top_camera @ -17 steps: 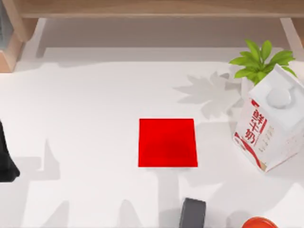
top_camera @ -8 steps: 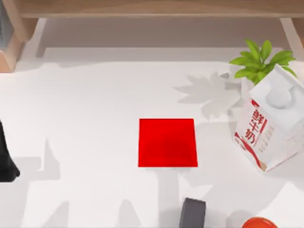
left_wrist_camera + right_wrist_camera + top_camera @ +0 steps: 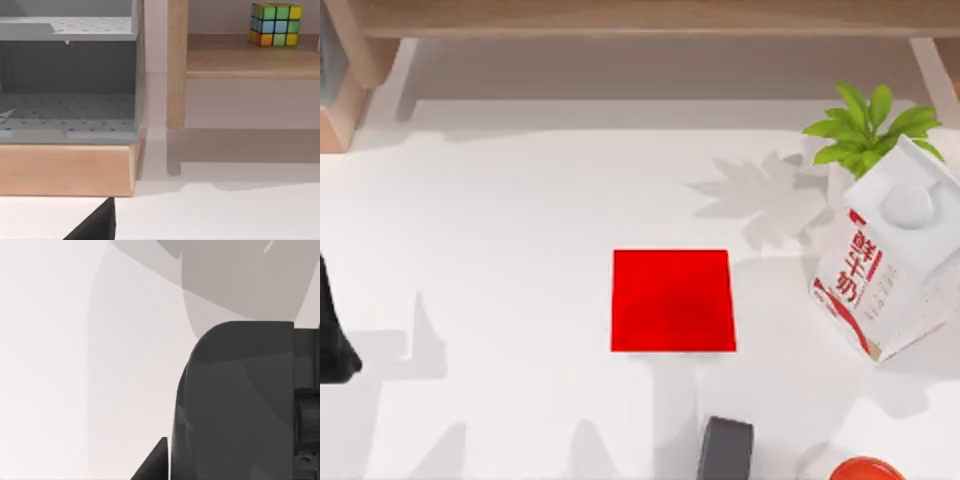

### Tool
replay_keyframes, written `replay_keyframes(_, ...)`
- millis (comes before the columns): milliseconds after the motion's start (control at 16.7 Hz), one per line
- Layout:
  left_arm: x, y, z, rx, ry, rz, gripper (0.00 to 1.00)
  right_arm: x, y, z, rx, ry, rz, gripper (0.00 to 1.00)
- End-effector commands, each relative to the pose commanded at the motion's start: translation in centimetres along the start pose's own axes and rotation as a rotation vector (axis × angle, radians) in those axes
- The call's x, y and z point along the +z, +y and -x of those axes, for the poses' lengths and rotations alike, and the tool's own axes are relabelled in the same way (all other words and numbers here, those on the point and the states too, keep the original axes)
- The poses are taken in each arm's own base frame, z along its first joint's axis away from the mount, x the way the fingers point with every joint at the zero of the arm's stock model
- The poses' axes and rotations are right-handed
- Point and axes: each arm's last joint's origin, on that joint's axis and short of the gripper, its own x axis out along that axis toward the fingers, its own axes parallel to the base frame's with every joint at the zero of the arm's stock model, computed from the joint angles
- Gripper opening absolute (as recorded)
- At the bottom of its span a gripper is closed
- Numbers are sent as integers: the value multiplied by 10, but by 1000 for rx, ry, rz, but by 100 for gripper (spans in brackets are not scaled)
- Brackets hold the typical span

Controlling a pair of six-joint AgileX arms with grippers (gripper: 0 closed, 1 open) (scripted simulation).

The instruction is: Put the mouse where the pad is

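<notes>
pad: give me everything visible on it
The pad is a flat, thin, bright red square with no markings and a matte look. It lies flat on the white table, near the middle of the top view, edges squared to that view. Nothing rests on it or touches it. The dark grey mouse sits apart from it, toward the near edge.

A rendered desk scene of a home or office kind: a white table (image 3: 520, 250) stands under a light wooden shelf (image 3: 250, 57), on which a colour cube (image 3: 276, 24) sits, and beside a grey perforated organiser (image 3: 67, 75) on a wooden base. On the table's right side are a leafy potted plant (image 3: 868, 130) and a white milk carton (image 3: 888, 265) with red print. A flat red pad (image 3: 673, 300) lies near the centre.
</notes>
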Motion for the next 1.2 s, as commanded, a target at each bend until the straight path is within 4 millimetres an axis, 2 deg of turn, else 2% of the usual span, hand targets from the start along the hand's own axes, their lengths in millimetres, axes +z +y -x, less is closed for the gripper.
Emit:
replay_keyframes(120, 0, 0, 0, 0, 0, 0, 100, 1, 1, 15, -14, 11, -1, 0)
replay_keyframes(420, 0, 0, 0, 0, 0, 0, 100, 2, 1, 14, -11, 11, -1, 0)
replay_keyframes(600, 0, 0, 0, 0, 0, 0, 100, 7, -4, 24, -40, 16, -36, 0)
replay_keyframes(900, 0, 0, 0, 0, 0, 0, 100, 36, -27, 72, -184, 15, -234, 0)
replay_keyframes(1200, 0, 0, 0, 0, 0, 0, 100, 90, -52, 129, -343, -88, -572, 0)
